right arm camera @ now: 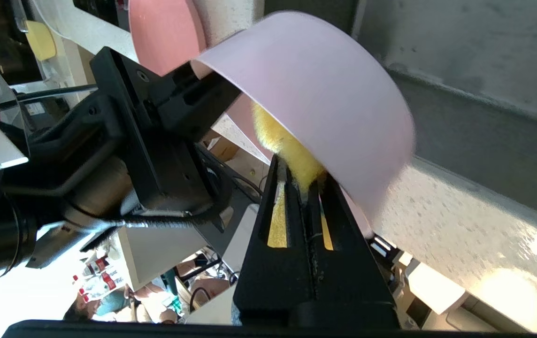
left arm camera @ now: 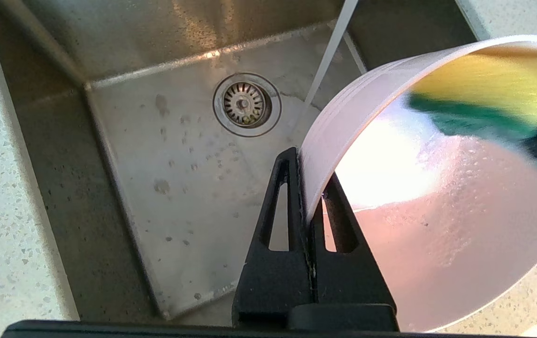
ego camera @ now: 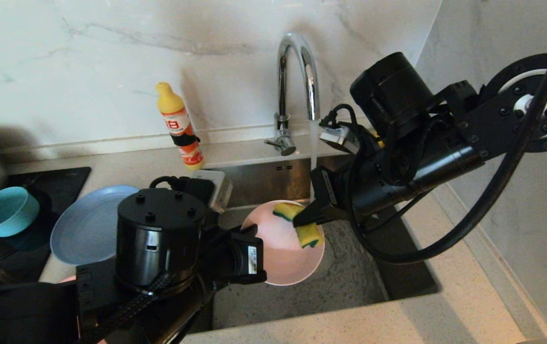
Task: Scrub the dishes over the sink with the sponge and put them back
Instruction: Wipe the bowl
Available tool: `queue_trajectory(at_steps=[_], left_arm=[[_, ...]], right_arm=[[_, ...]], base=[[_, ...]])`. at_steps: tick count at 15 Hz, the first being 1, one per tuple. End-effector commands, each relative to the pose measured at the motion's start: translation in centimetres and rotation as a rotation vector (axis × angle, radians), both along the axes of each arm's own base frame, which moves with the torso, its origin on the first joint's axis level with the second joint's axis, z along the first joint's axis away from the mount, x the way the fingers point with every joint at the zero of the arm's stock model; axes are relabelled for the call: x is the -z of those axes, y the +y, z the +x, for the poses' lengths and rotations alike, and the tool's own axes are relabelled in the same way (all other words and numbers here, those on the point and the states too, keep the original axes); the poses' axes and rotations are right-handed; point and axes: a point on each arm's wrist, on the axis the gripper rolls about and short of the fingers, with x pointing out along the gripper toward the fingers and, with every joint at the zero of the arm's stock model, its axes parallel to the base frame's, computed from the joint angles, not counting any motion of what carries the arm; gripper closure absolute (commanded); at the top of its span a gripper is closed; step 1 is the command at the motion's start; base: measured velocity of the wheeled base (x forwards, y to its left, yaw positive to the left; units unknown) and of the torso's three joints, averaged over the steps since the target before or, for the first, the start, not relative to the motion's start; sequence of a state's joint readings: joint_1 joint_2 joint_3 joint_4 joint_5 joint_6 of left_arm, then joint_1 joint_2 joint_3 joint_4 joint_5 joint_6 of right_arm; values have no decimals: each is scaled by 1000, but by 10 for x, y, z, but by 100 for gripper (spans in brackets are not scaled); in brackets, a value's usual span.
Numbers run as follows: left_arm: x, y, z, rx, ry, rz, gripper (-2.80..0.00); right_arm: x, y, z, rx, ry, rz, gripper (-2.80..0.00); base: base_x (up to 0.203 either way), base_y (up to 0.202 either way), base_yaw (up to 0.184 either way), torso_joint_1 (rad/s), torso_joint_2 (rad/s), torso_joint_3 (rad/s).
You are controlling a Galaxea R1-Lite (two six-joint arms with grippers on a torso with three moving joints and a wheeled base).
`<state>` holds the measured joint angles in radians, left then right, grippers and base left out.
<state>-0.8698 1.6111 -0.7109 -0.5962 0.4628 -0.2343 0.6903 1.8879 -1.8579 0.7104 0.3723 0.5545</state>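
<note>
Over the sink (ego camera: 350,286), right pincer (ego camera: 302,220) clenched on the bent yellow sponge (ego camera: 308,234), pressing it against the inner face of the small pale pink dish (ego camera: 283,253). Left pincer (left arm camera: 307,206) clamped on that dish's rim on the side away from the tap (ego camera: 297,71), holding it tilted above the basin, hollow toward the sponge. Water running from the tap just beside the dish's far edge (thin stream, landing near the drain strainer (left arm camera: 246,104)). Sponge lying across the dish's tap-side half, so probably a wipe across the face toward the left pincer next. Left of the sink on the bench (ego camera: 120,167): grey-blue plate (ego camera: 87,224), teal bowl (ego camera: 5,211), detergent bottle (ego camera: 180,125) nearer the tap.
</note>
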Motion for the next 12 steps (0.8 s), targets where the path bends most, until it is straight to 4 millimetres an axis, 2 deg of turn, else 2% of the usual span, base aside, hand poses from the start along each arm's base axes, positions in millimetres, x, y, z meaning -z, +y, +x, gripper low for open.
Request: queue_trajectory(at_steps=[1, 9, 12], left_arm=[[-2, 0, 0, -4, -7, -9, 0], [-11, 1, 5, -19, -50, -59, 0], [-16, 0, 6, -20, -59, -72, 0]], right_arm=[[-7, -11, -3, 17, 1, 1, 0], [2, -13, -19, -9, 98, -72, 0], [10, 0, -22, -44, 117, -91, 0]], base=[[0, 0, 0, 0, 0, 0], [0, 0, 0, 0, 0, 0], [0, 0, 0, 0, 0, 0]])
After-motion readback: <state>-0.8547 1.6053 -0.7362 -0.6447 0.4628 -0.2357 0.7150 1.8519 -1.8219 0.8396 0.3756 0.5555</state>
